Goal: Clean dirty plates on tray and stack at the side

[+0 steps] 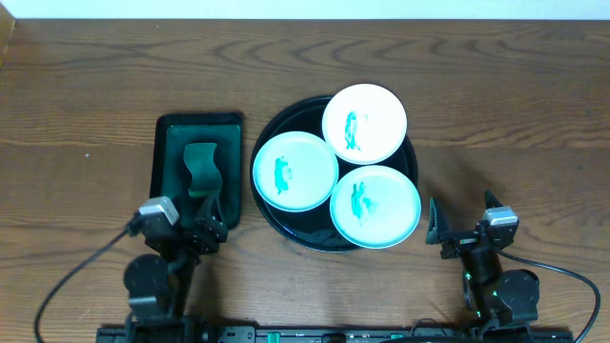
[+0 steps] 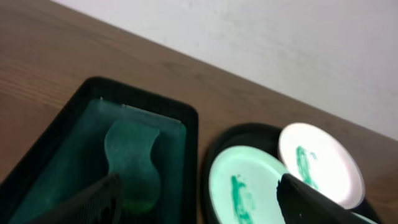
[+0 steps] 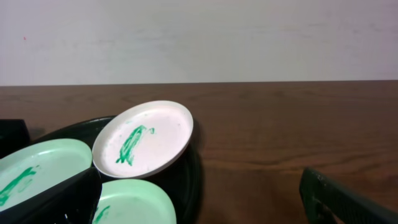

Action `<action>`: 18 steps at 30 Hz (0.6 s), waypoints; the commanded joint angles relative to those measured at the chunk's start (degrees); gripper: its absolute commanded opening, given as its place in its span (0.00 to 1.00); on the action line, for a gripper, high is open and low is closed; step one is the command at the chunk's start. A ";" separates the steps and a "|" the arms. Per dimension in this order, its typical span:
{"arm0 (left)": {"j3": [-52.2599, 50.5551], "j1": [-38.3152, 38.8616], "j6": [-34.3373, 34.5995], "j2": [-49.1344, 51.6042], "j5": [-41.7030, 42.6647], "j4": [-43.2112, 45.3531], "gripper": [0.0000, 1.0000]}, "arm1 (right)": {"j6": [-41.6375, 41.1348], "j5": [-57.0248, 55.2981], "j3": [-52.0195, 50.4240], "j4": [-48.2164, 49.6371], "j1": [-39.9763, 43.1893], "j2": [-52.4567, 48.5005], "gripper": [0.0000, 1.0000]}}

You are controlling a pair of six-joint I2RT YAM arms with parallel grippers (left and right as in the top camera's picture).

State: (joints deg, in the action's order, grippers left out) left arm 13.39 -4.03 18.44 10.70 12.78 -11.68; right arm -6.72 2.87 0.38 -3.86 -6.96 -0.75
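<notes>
Three dirty plates (image 1: 364, 124) cover most of the black tray (image 1: 286, 227), leaving only its edges showing. In the right wrist view, the bottom edge cuts off the nearest plate (image 3: 134, 202). The left wrist view is blurred.

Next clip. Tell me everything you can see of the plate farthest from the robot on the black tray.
The far plate is small, round and white, seemingly plastic, with a shallow raised rim and a teal-green smear at its centre. It lies face up but tilted. Its near edge rests on the left plate and the right plate, and its far edge overhangs the black tray's rim. Nothing else touches it.
</notes>
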 commanded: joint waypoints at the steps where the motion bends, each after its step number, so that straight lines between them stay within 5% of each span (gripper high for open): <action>1: 11.04 -0.28 0.96 8.79 1.38 -5.01 0.80 | 0.79 0.39 -0.07 -0.22 0.22 -0.17 0.99; 11: 40.57 -0.28 -5.46 37.48 1.29 -34.45 0.80 | 0.79 0.39 -0.07 -0.22 0.22 -0.17 0.99; 18: 50.49 -0.28 -5.79 52.22 -3.30 -52.94 0.80 | 0.79 0.39 -0.07 -0.22 0.22 -0.17 0.99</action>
State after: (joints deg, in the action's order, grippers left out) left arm 60.77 -4.08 14.11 58.11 12.69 -60.47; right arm -6.72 3.03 0.38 -3.84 -6.96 -0.91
